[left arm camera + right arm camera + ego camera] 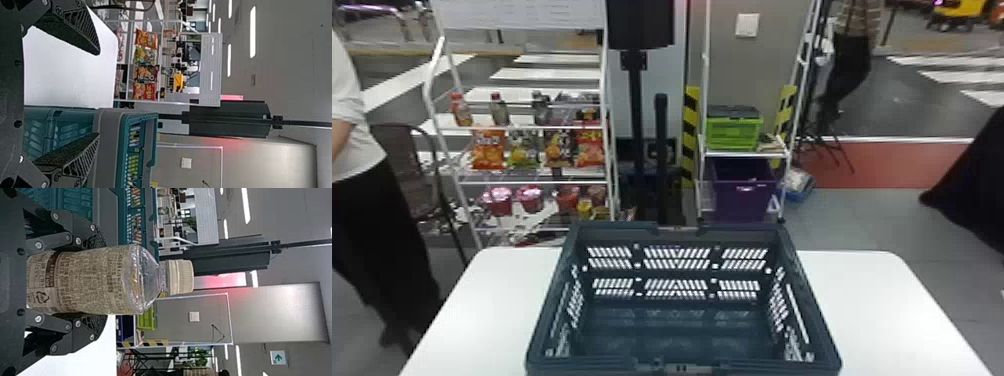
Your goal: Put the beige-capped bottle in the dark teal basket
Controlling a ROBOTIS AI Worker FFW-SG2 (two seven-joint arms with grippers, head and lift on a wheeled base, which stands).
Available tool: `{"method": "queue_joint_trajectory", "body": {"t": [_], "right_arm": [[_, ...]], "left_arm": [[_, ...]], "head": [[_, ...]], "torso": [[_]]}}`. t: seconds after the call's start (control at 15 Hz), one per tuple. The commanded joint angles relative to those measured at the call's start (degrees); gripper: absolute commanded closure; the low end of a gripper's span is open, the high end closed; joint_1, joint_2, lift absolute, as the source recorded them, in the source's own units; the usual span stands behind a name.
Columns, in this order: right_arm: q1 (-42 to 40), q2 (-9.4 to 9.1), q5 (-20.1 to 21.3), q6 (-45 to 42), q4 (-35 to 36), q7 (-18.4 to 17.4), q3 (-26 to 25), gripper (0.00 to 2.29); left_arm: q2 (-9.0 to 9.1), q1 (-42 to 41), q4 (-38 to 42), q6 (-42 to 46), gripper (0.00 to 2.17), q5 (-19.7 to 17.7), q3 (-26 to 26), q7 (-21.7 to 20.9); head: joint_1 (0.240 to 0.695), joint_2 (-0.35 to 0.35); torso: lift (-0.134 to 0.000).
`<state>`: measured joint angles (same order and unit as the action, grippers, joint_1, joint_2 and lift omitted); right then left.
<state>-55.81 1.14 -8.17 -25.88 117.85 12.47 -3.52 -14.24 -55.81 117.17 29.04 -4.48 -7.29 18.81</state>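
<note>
The dark teal basket (677, 305) stands on the white table in the head view, its inside bare. In the right wrist view, my right gripper (92, 282) is shut on the beige-capped bottle (94, 280), one finger on each side of its labelled body. The bottle's beige cap points away from the gripper, and the basket (105, 211) lies just beyond it to one side. My left gripper (98, 94) is open in the left wrist view, nothing between its fingers, with the basket (105, 149) close to one finger.
The white table (872, 310) extends to both sides of the basket. Behind it stand a snack rack (532, 127) with bottles, bags and cups, a black post (634, 125), and a second rack with a green crate (734, 132) above a purple bin (742, 195).
</note>
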Motion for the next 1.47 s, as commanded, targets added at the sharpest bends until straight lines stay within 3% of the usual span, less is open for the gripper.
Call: {"method": "queue_joint_trajectory", "body": {"t": [0.0, 0.53, 0.8, 1.4], "right_arm": [[0.00, 0.09, 0.00, 0.00, 0.01, 0.01, 0.01, 2.20], [-0.44, 0.00, 0.00, -0.70, 0.10, 0.27, 0.01, 2.20], [-0.53, -0.09, 0.00, 0.53, 4.14, 0.27, 0.18, 2.20], [9.31, -0.62, 0.53, 31.46, 19.43, -1.49, 2.12, 2.20]], "left_arm": [[0.00, 0.00, 0.17, 0.00, 0.15, 0.00, 0.00, 0.00], [0.09, -0.18, 0.17, 0.00, 0.15, 0.18, 0.00, 0.09], [0.09, -0.27, 0.08, 0.17, 0.15, 0.26, 0.00, 0.00], [0.09, -0.62, -0.27, 1.40, 0.15, 0.26, 0.35, 0.00]], "head": [[0.499, 0.000], [0.499, 0.000], [0.499, 0.000], [0.499, 0.000]], "torso": [[0.000], [0.000], [0.000], [0.000]]}}
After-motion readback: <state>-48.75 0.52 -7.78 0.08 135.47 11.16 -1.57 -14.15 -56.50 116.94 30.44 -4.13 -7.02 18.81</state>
